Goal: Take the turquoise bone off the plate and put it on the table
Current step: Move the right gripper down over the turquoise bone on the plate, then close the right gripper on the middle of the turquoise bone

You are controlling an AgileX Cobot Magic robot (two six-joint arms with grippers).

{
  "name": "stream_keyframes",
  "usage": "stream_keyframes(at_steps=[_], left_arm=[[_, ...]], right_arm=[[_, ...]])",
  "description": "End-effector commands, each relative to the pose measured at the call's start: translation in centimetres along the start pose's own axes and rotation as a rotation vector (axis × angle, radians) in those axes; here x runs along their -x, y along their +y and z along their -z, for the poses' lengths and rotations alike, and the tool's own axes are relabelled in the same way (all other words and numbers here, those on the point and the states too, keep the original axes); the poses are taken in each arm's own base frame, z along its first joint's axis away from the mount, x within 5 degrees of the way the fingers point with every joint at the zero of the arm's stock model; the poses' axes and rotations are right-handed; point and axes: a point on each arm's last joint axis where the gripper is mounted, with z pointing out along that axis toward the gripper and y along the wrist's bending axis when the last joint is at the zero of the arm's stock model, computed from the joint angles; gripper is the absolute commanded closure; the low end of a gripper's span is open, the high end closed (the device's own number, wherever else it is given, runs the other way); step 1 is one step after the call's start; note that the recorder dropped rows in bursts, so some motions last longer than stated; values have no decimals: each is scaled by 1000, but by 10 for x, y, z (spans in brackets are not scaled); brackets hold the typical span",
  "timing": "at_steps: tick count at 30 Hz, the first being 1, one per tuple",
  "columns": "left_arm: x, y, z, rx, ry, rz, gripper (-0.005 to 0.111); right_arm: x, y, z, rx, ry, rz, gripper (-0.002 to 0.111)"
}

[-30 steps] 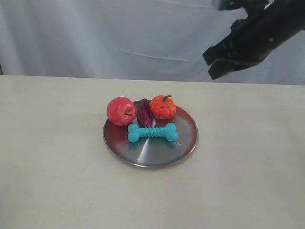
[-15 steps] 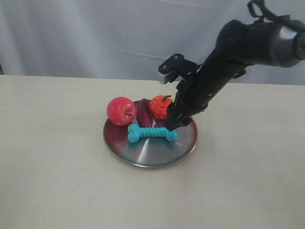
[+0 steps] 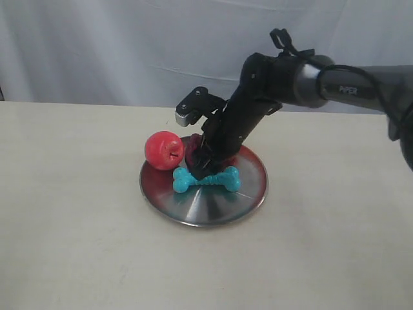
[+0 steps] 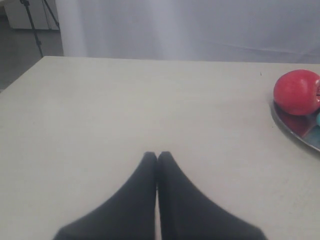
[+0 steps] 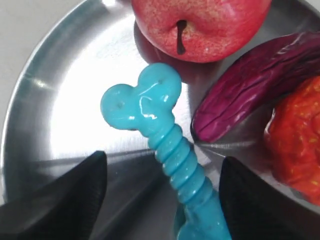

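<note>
The beige table [image 3: 77,245] is spreading across the whole scene, and near its middle the round silver plate [image 3: 193,216] is sitting flat, carrying all the small things. The dark right arm [image 3: 284,71] is reaching in from the far right and slanting down over the plate's rear half. On the plate's far left edge a red apple [image 3: 164,150] is resting; beside it a purple vegetable [image 5: 245,75] is lying, with an orange pumpkin [image 5: 295,135] next to that, mostly hidden behind the arm in the exterior view. The turquoise bone [image 3: 206,180] is lying flat on the plate in front of these, one knobbed end pointing toward the apple and close to it. The right gripper [image 5: 162,170] is straddling the bone's ribbed middle, its fingers [image 5: 65,200] spread wide, one on each side, gripping nothing and seemingly not pressing the toy. The left gripper [image 4: 157,157] is idling over bare table well apart from the plate, its fingers pressed together on nothing. By my reading the task is only beginning: the approach and alignment are looking done, while closing on the ribbed middle, lifting clear of the rim, carrying the bone past the plate and setting it down on the table are all left to do.
</note>
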Motion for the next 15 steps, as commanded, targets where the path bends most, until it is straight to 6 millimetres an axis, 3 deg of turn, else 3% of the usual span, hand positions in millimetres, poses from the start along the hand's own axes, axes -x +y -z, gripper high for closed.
stream_keyframes(at_steps=[1,11,15], left_arm=[[0,0,0,-8,-4,4,107],[0,0,0,-8,-4,4,107],[0,0,0,-8,-4,4,107]], right_arm=[[4,-2,-14,6,7,4,47],[-4,-5,-38,-5,29,18,47],[-7,-5,-44,-1,39,16,54]])
